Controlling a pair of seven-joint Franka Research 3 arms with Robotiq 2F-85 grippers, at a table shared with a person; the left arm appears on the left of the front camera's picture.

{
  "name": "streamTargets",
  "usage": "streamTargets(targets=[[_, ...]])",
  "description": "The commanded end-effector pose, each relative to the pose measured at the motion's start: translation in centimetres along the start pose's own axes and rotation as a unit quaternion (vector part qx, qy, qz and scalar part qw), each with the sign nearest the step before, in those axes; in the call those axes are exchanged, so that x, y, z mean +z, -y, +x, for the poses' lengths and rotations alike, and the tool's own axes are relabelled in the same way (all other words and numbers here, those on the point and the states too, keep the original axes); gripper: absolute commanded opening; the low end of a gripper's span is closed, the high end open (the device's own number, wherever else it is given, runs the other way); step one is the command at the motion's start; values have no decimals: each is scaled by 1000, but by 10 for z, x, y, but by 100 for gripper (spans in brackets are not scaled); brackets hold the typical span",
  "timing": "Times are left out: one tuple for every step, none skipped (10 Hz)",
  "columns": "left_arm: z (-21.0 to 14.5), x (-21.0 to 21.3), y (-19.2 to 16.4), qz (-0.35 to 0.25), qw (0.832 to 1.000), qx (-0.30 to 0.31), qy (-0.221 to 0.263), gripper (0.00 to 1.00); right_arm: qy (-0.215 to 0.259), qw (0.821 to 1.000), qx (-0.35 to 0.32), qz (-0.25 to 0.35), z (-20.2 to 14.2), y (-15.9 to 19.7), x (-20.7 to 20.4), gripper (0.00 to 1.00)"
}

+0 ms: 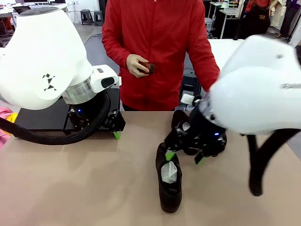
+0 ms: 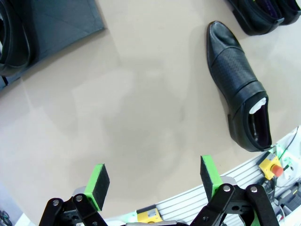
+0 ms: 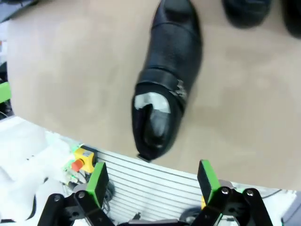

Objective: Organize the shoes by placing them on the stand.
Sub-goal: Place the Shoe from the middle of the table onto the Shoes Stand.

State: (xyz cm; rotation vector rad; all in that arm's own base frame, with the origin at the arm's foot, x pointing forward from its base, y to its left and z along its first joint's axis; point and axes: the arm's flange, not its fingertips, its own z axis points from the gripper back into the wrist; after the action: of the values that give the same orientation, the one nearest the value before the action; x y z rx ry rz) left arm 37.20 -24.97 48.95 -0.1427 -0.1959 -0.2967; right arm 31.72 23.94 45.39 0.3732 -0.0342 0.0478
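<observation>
One glossy black shoe point(image 1: 170, 182) with white paper in its opening lies on the tan table, toe pointing away from me; it also appears as the shoe point(image 2: 240, 89) and the shoe point(image 3: 165, 80) in the wrist views. My right gripper point(image 1: 184, 157) hovers open just above its toe end, and its jaws point(image 3: 152, 181) hold nothing. More black shoes point(image 1: 180, 117) lie behind it. My left gripper point(image 1: 113, 131) is open and empty point(image 2: 154, 178), at the edge of the black stand point(image 1: 44, 115). Another shoe point(image 2: 11, 42) rests on the stand point(image 2: 66, 21).
A person in a red jacket point(image 1: 160, 47) stands at the far side holding a small brown brush point(image 1: 147, 67). Two more dark shoes point(image 3: 244, 12) lie beyond the near one. The near table edge has a slotted rail and a yellow stop button point(image 2: 272, 165).
</observation>
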Motion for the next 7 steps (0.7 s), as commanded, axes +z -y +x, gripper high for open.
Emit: streamTargets(targets=[[0,2,-2,1,1000,-4,1,100,14,1000,-14,-5,-4,44,13,100],[0,2,-2,1,1000,-4,1,100,-1,1000,-6,-15,-3,71,20,100],[0,2,-2,1,1000,-4,1,100,-9,1000,10,-14,-3,92,25,100],[0,2,-2,1,1000,-4,1,100,-6,1000,0,-23,-3,108,27,100],[0,0,0,0,1000,0,0,100,-4,999,-15,-35,-2,124,27,100],[-2,-12,18,9,1000,21,11,100,2,998,-52,-37,0,138,28,100],[-5,-22,36,-40,999,30,-5,100,2,996,-80,-42,1,150,29,100]])
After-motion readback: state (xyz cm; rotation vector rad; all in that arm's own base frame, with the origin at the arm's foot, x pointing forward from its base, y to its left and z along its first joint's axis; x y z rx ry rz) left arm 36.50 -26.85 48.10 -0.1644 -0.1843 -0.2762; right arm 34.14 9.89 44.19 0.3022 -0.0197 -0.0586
